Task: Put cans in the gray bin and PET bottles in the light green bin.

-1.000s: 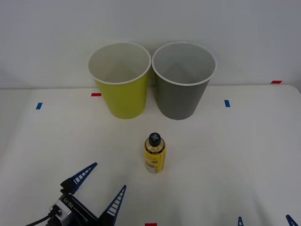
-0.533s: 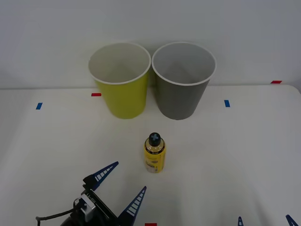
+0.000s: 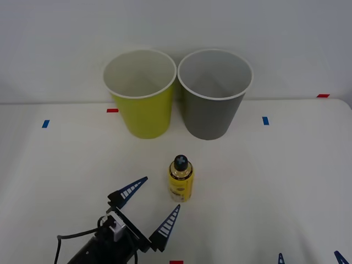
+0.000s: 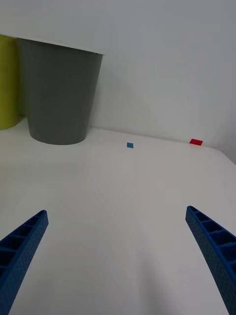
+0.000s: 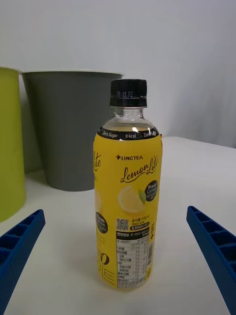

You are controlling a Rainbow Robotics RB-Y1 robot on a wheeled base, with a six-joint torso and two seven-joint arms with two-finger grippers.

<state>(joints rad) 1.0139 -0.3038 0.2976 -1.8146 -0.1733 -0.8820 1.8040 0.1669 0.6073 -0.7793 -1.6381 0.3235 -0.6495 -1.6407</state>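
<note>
I have the left tool (image 3: 147, 210) spread wide, low over the surface (image 3: 264, 181), with the PET bottle (image 5: 128, 197) upright just ahead, centred between its fingers and untouched. I judge a straight advance, closing on the label, is best. Beyond stand the light green bin (image 3: 140, 93) and gray bin (image 3: 214, 93); nothing intervenes. The right tool (image 4: 115, 256) idles, wide.

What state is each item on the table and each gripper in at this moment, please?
Lemon tea PET bottle: upright, capped, ungrasped, on the table.
Light green bin: upright, open-topped, nothing visible inside.
Gray bin: upright, open-topped, nothing visible inside.
Left gripper: open, near the bottle, not touching it.
Right gripper: open, holding nothing, low over the table.
</note>
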